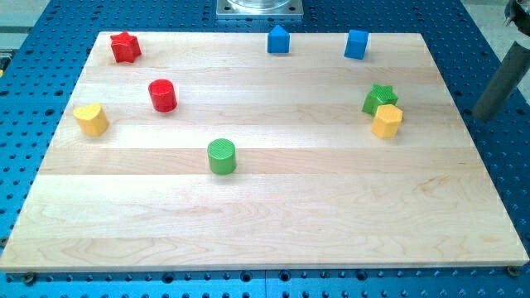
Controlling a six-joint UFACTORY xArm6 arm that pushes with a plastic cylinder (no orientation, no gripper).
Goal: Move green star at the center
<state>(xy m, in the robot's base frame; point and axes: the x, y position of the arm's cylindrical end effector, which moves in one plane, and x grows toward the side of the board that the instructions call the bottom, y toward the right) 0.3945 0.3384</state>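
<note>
A pale wooden board (265,223) lies on a blue perforated table (33,50), with a metal base plate (260,7) cut off at the view's top. My rod (502,79) enters at the view's right edge, its upper part cropped by the frame, and slants down over the blue table beyond the board's right edge. My tip (482,112) is off the wood and touches no block; being a bare rod, it has nothing to open or close and holds nothing.

The green star (379,98) sits to the left of my tip, near the board's right side and well right of the centre. The yellow hexagonal block (387,121) is just beside it, toward the view's bottom, and covers the star's lower right corner, so whether the two touch is hard to tell.

Farther left and toward the view's top stand the blue cube (356,44) and the blue house-shaped block (278,40), both close to the far edge. The green cylinder (221,156) stands alone, left of the centre. Well away on the left side are the red cylinder (162,95), the red star (125,47) near the top left corner, and the yellow heart-like block (90,119) close to the left edge; its exact shape is hard to make out.

Bare wood runs from the green star leftward through the middle, and across the whole near half of the board.
</note>
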